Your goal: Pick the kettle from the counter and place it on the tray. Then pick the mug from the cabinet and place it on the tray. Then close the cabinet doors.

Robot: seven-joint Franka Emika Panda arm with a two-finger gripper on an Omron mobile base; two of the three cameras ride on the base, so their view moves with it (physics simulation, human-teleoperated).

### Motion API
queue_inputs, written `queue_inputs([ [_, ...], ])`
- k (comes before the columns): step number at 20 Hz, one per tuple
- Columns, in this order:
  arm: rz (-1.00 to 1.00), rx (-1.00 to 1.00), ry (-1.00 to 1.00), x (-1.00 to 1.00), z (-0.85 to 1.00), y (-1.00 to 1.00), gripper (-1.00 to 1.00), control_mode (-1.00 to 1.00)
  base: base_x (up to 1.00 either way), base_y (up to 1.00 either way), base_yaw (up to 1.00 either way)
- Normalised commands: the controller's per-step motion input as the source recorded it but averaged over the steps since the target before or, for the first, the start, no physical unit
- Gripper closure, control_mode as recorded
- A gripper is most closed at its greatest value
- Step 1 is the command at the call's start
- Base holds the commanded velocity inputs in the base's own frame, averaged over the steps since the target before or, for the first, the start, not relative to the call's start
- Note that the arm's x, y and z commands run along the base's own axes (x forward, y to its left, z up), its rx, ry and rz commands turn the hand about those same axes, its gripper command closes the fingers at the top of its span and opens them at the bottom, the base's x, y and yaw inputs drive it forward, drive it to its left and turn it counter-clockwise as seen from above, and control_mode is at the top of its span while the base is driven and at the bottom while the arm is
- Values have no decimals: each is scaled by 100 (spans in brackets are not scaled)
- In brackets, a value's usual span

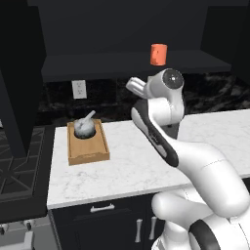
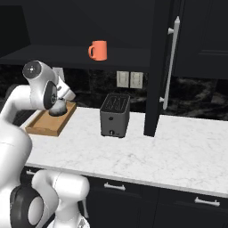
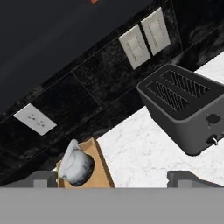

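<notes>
The grey kettle [image 1: 84,128] sits in the far end of the wooden tray [image 1: 90,154] on the white marble counter [image 1: 132,166]. In the hand view the kettle [image 3: 76,165] and tray [image 3: 103,171] lie at the lower left, well below and beyond my gripper [image 3: 113,179], which is open and holds nothing. My hand [image 1: 136,88] hovers high over the counter, right of the tray. The orange mug [image 1: 158,54] stands on the shelf of the dark cabinet [image 1: 122,66], above and right of my hand. Both cabinet doors stand open; the right door [image 2: 158,67] shows its silver bar handle [image 2: 171,62].
A dark boxy toaster [image 2: 115,115] stands on the counter right of the tray, near the open right door's lower edge. Wall outlets [image 3: 144,39] sit on the black backsplash. A stove [image 1: 19,166] borders the counter's left end, below the open left door [image 1: 19,78].
</notes>
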Motion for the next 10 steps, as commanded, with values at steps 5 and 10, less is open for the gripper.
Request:
queue_inputs([
  [5, 1, -24, -12, 0, -3, -27, -100, -100, 0, 0, 0],
  [10, -1, -24, -31, -13, 36, -22, -100, -100, 0, 0, 0],
])
